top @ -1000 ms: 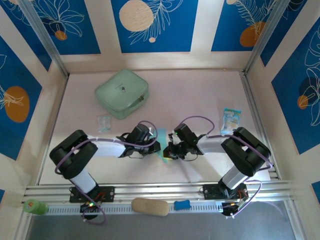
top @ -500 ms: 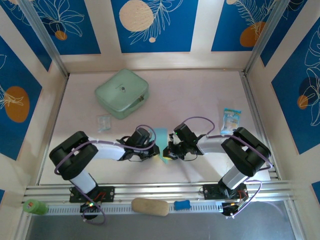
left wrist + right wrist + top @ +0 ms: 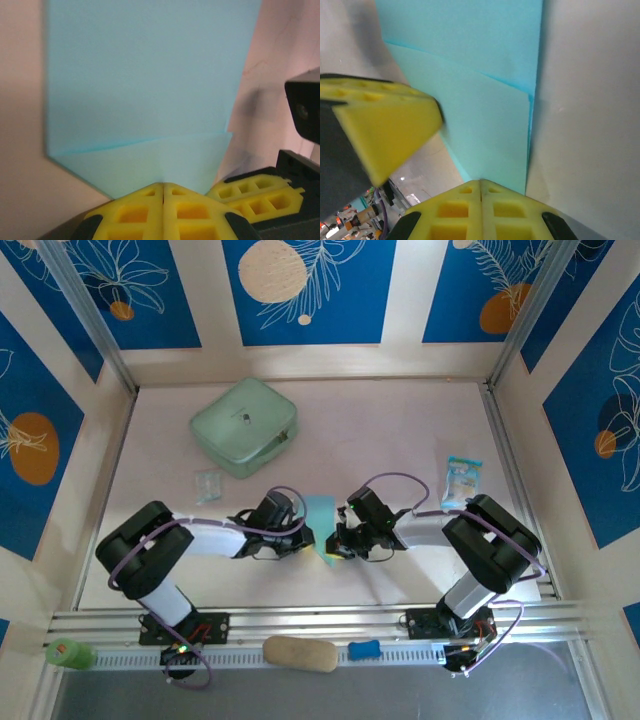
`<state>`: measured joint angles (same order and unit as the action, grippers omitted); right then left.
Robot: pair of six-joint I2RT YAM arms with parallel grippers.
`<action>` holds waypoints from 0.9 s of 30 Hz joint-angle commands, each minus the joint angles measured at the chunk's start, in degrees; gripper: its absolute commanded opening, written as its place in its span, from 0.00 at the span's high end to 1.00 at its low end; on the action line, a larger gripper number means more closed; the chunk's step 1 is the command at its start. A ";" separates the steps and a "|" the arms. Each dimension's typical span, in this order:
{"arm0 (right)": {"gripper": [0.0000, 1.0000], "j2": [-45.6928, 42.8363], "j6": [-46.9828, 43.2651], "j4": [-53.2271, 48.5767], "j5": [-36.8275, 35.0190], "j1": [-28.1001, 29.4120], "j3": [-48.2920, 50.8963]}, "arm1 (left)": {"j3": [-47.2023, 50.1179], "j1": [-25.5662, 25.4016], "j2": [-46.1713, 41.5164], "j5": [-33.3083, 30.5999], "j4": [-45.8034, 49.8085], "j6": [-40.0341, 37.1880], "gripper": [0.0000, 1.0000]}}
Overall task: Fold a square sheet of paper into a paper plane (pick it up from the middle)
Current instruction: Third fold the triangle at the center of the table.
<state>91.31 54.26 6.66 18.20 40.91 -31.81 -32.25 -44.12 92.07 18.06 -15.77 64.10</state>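
Black-and-white arms (image 3: pixel 215 538) carry purple cables (image 3: pixel 392 476), yellow gridded fingers (image 3: pixel 135 215).

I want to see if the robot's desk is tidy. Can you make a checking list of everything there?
Surface: pale table.
Job's things: blue sheet of paper, partly folded, between the grippers.
Clutter: mint-green case, small pale packet, printed packet.
Grippers: left gripper and right gripper shut, tips at the paper's edge.
Cables: purple cables looped over both arms.
Surroundings: blue leaf-print walls.
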 commanded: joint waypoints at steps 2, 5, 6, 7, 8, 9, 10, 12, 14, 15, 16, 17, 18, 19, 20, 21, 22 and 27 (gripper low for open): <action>1.00 0.71 -1.40 -6.97 -4.26 0.05 1.34 | -0.50 2.49 -1.36 -2.42 6.21 -3.16 0.95; 1.00 0.60 -1.64 -6.83 -4.22 0.05 1.48 | -0.94 3.54 -1.68 -2.59 7.46 -3.96 0.94; 1.00 0.54 -1.77 -6.74 -4.16 0.05 1.49 | -1.06 3.92 -1.66 -2.60 7.81 -4.24 0.93; 1.00 0.47 -1.88 -6.68 -4.02 0.05 1.49 | -1.19 4.25 -1.75 -2.68 8.02 -4.48 0.93; 1.00 0.43 -2.02 -6.66 -3.96 0.05 1.49 | -1.16 4.54 -1.81 -2.77 8.20 -4.74 0.93; 1.00 0.35 -2.16 -6.66 -3.92 0.05 1.56 | -1.19 4.90 -1.98 -2.65 8.25 -4.81 0.93; 1.00 0.36 -2.16 -6.66 -3.95 0.05 1.55 | -1.22 5.18 -2.22 -2.16 7.73 -4.83 0.93; 1.00 0.37 -2.28 -6.66 -3.87 0.05 1.41 | -1.26 5.29 -3.17 -1.32 6.64 -4.99 0.92; 1.00 0.45 -2.45 -6.48 -3.78 0.05 1.48 | -1.51 5.24 -4.39 -0.37 5.84 -5.23 0.92; 1.00 0.48 -2.41 -6.49 -3.77 0.05 1.38 | -1.79 5.22 -5.21 -0.31 6.48 -5.61 0.91; 1.00 0.54 -2.56 -6.53 -3.74 0.05 1.34 | -2.16 5.24 -6.02 -0.42 7.39 -6.12 0.91; 1.00 0.54 -2.50 -6.52 -3.77 0.05 1.37 | -2.32 5.20 -6.68 -0.35 7.88 -6.28 0.91; 1.00 0.46 -2.58 -6.52 -3.70 0.05 1.37 | -2.23 5.27 -7.34 -0.18 7.93 -6.32 0.91; 1.00 0.45 -2.65 -6.62 -3.77 0.05 1.35 | -1.87 5.09 -7.97 0.02 7.21 -6.26 0.90; 1.00 0.36 -2.58 -6.62 -3.86 0.05 1.36 | -1.45 4.95 -8.40 0.24 6.35 -6.02 0.90; 1.00 0.32 -2.58 -6.63 -3.81 0.05 1.39 | -1.08 4.90 -8.49 0.67 5.19 -5.84 0.90; 1.00 0.36 -2.58 -6.70 -3.87 0.04 1.38 | -0.91 4.83 -8.32 1.09 4.07 -5.86 0.89; 1.00 0.44 -2.77 -6.82 -3.80 -0.04 1.25 | -1.69 4.83 -3.91 3.37 0.08 -5.60 0.88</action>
<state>91.29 52.49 6.66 18.11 40.91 -31.81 -32.95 -39.40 85.82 19.33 -12.97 59.46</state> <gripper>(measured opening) 0.042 0.117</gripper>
